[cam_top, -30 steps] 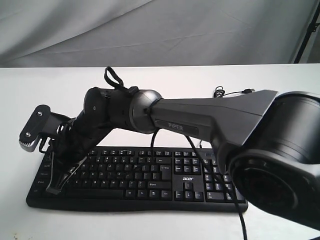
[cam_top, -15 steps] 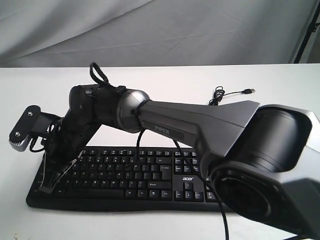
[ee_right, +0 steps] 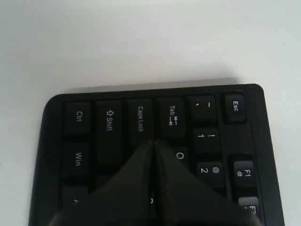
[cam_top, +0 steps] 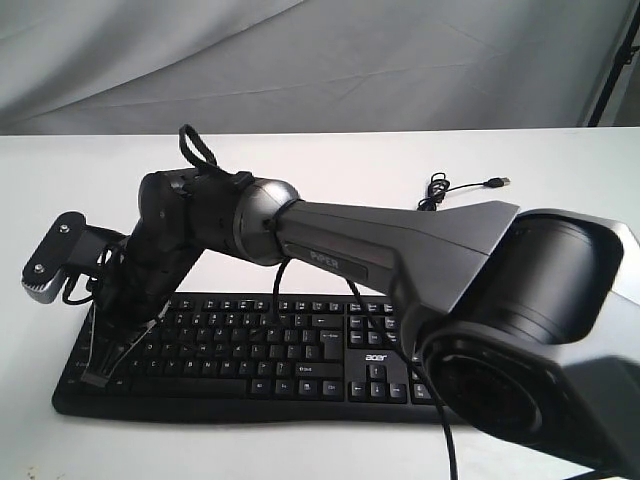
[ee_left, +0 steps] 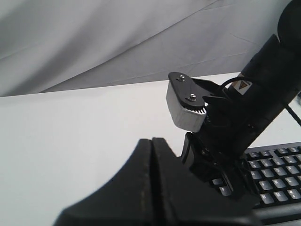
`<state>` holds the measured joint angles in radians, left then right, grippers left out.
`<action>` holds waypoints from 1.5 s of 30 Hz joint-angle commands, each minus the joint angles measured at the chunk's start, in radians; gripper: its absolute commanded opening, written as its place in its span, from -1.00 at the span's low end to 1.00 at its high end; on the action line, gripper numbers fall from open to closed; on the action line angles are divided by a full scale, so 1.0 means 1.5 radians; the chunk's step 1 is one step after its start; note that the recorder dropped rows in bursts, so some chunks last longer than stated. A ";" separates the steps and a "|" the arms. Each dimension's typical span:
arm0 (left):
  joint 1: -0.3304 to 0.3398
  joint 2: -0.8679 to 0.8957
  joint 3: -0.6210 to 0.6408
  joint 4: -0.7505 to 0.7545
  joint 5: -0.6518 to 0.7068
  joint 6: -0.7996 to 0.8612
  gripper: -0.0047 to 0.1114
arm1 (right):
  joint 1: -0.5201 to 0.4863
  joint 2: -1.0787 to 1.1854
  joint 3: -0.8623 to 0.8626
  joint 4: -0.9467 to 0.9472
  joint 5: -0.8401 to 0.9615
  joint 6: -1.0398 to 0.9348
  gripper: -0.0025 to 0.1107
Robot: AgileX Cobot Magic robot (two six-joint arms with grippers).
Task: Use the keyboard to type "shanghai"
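White tabletop [cam_top: 80,180] | wide black plastic keyboard [cam_top: 300,352] lies beneath right gripper [ee_right: 154,141] | jaws pressed together, tip over its Caps Lock–Tab keys

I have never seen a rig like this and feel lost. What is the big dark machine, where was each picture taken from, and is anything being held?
It is a robot with two arms, each ending in a two-finger gripper. The wide picture comes from a camera off the arms: the dark grey right arm stretches across a wide black plastic keyboard on the white table, its right gripper at the keyboard's left end. The other two come from cameras on the wrists. One looks along the shut right gripper, near the Caps Lock key; the other shows the left gripper, shut. Neither holds anything.
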<state>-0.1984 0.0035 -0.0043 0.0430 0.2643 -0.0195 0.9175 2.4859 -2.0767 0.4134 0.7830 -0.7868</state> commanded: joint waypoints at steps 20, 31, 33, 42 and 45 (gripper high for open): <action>-0.003 -0.002 0.003 0.001 -0.003 -0.002 -0.92 | 0.007 0.015 -0.005 -0.007 0.004 0.002 -0.96; -0.003 -0.002 0.003 0.001 -0.003 -0.002 -0.92 | 0.007 -0.005 -0.005 -0.020 0.004 0.001 -0.96; -0.003 -0.002 0.003 0.001 -0.003 -0.002 -0.92 | 0.007 -0.019 -0.005 -0.039 0.004 0.002 -0.96; -0.003 -0.002 0.003 0.001 -0.003 -0.002 -0.92 | 0.004 -0.065 0.014 -0.102 0.048 0.029 -0.96; -0.003 -0.002 0.003 0.001 -0.003 -0.002 -0.92 | -0.007 -0.092 0.067 -0.102 0.039 0.029 -0.96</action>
<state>-0.1984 0.0035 -0.0043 0.0430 0.2643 -0.0195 0.9245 2.3905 -2.0368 0.2754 0.8384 -0.7507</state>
